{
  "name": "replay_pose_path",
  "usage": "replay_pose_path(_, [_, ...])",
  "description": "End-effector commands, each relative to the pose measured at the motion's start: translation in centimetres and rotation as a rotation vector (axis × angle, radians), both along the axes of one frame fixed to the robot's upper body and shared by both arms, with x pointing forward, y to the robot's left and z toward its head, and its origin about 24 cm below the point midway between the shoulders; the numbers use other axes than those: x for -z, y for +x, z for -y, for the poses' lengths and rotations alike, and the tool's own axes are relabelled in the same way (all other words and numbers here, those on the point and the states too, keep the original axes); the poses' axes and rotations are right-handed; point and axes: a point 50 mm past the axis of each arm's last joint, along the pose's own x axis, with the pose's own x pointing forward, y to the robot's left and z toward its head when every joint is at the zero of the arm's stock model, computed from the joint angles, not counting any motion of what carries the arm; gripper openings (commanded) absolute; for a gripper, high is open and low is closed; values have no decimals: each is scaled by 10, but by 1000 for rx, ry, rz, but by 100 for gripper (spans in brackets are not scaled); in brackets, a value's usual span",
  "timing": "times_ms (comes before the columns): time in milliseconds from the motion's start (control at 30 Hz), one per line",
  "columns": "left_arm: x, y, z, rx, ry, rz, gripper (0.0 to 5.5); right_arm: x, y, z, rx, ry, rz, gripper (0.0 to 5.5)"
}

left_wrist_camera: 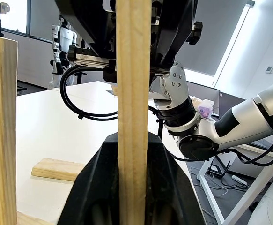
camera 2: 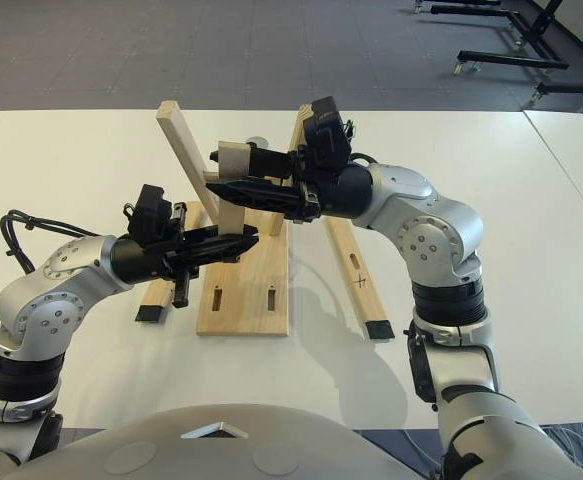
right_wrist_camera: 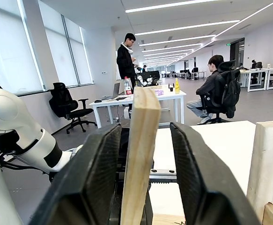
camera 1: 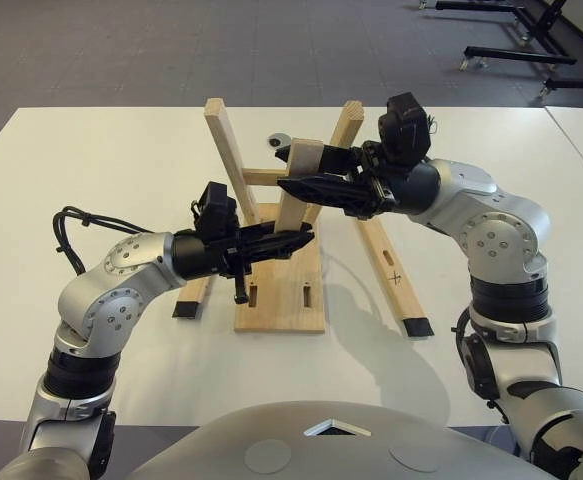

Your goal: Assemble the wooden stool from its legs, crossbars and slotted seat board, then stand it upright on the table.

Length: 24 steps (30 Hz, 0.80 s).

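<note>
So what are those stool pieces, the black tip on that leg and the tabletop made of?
Seat board: pale, bare-looking wood with faint grain and a matte surface. Leg lying to its right: the same light wood. Its black tip looks like rubber or plastic, hard to tell which. Table: smooth, even white top, probably laminate.

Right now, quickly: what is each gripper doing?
Left gripper: shut on the loose crossbar.
Right gripper: open, fingers either side of that crossbar, gap showing.
</note>
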Motion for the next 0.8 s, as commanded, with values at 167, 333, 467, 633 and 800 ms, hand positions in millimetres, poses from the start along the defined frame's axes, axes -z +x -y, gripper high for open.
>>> replay_pose_path(167, [-2, 0, 0, 15, 15, 15, 38, -3, -3, 5, -28, 69, -8, 55])
replay_pose_path(333, [-2, 4, -1, -21, 27, 37, 38, -3, -4, 10, -52, 88, -16, 47])
replay_pose_path(467, [1, 5, -5, -32, 20, 27, 90, -5, 2, 11, 11, 120, 6, 39])
replay_pose_path(633, [2, 10, -14, -80, -4, -29, 155, -11, 12, 23, 135, 179, 31, 39])
replay_pose_path(800, [4, 4, -33, -196, -4, -23, 155, -11, 14, 72, 234, 152, -21, 39])
